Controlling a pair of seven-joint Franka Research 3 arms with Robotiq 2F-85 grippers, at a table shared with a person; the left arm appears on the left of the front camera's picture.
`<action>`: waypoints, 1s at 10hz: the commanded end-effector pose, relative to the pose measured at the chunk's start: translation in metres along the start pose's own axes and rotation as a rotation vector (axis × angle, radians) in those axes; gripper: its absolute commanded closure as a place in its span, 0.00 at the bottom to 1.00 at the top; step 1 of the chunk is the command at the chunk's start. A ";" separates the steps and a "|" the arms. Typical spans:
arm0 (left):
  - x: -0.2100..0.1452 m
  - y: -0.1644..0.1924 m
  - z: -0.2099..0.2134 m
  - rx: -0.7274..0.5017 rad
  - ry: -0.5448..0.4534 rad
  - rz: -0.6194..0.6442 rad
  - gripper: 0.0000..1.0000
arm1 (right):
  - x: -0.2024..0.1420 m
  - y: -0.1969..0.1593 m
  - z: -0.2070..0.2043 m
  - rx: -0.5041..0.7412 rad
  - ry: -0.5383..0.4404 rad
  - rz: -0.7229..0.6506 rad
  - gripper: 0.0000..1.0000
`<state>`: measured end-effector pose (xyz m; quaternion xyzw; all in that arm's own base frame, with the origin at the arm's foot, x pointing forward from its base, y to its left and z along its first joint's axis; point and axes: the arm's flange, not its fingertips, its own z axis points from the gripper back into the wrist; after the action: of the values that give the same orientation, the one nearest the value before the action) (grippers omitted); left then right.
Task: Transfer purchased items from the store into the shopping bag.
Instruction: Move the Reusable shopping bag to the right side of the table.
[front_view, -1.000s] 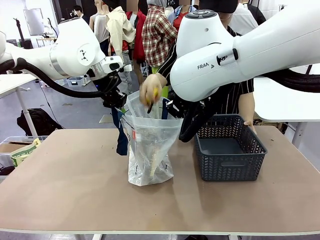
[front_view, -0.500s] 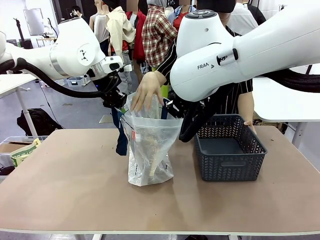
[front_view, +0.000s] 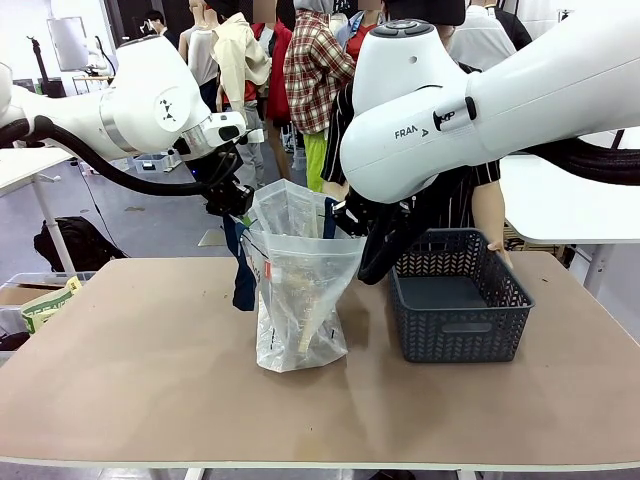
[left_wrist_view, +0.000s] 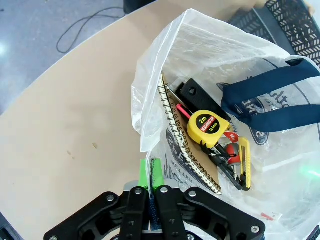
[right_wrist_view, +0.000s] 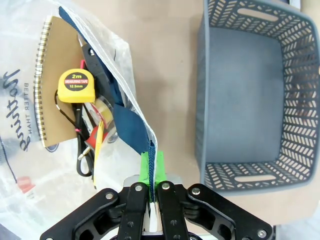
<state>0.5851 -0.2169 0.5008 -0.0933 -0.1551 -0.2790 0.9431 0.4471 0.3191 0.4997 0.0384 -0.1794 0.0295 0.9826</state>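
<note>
I see my left tool (front_view: 235, 205) pinching the shopping bag (front_view: 300, 290) at its 10 o'clock rim, right tool (front_view: 345, 215) at 2 o'clock. Grey basket (front_view: 460, 340) on the counter (front_view: 150, 380), bag's 3 o'clock.

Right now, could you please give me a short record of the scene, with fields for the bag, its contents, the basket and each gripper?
shopping bag: upright on the table, mouth held open
contents seen: yellow tape measure, spiral notebook, yellow utility knife
basket: on the table beside the bag, floor bare
left gripper: shut on the bag's rim
right gripper: shut on the navy handle
</note>
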 end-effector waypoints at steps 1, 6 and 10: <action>0.004 -0.005 0.000 -0.033 -0.007 -0.012 1.00 | 0.000 0.000 0.000 0.000 0.000 0.000 1.00; 0.002 -0.014 0.002 -0.082 -0.019 -0.009 0.61 | 0.006 0.043 -0.005 -0.017 0.028 0.132 1.00; 0.002 -0.019 0.011 -0.197 -0.070 0.083 0.23 | 0.007 0.057 0.000 -0.007 0.005 0.159 1.00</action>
<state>0.5776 -0.2366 0.5110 -0.1691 -0.1577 -0.2532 0.9394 0.4440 0.3681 0.5067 0.0315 -0.1763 0.0980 0.9789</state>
